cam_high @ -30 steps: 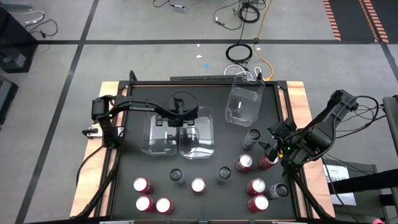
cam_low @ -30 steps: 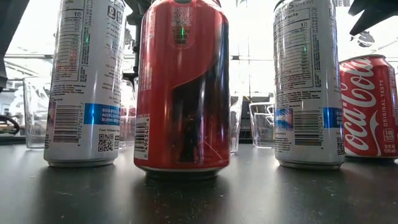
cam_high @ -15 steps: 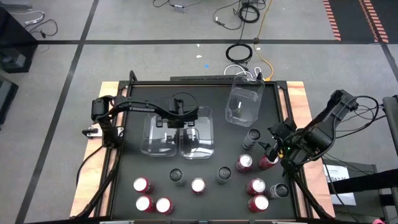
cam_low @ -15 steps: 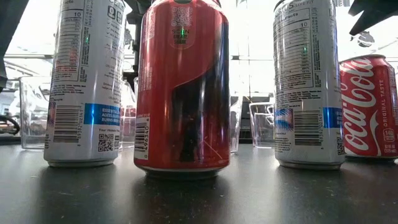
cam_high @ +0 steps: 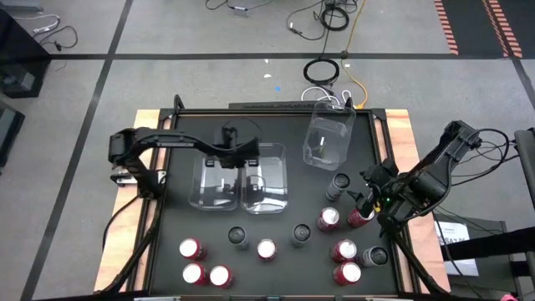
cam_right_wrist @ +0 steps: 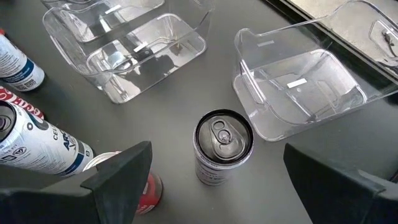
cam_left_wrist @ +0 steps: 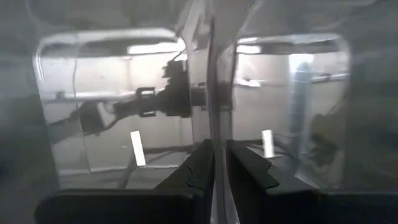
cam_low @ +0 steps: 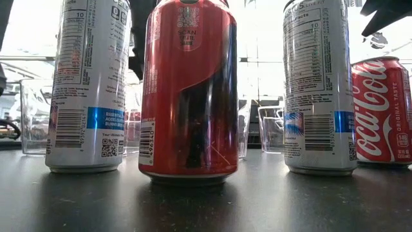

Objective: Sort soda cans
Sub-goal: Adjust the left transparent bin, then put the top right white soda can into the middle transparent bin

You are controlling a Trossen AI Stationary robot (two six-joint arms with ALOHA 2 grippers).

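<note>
Silver can (cam_right_wrist: 222,146) upright, top up; right claw (cam_right_wrist: 217,186) wide open, empty.

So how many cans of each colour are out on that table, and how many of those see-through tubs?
Red cans: 8
Silver-grey cans: 4
Clear plastic bins: 3
Total: 15 things, 12 of them cans
</note>
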